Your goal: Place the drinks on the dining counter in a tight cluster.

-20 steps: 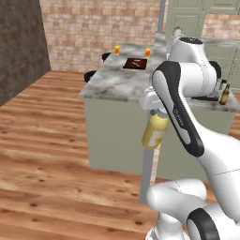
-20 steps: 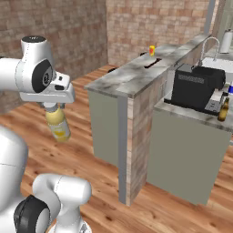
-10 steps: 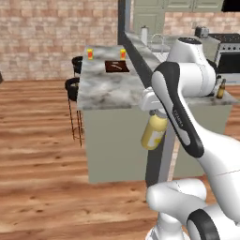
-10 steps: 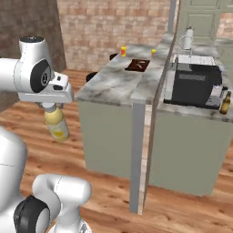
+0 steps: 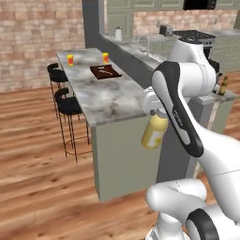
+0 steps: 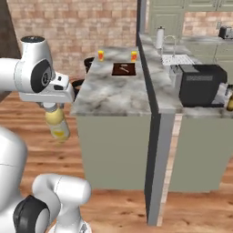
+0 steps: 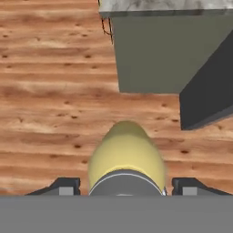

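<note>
Right now the gripper (image 5: 157, 114) holds the tall yellow bottle (image 5: 154, 131) by its capped top, jaws closed on either side of the neck, and the bottle hangs over the wood floor (image 5: 37, 178) at centre frame in the left base view, just in front of the dining counter (image 5: 105, 96). At the left of the right base view the same bottle (image 6: 57, 122) dangles beside the counter's near end. In the hand view its yellow body (image 7: 126, 157) fills the lower middle. No label or writing on it can be read. A dark brown bottle (image 5: 223, 86) stands at the far right, on the other counter.
</note>
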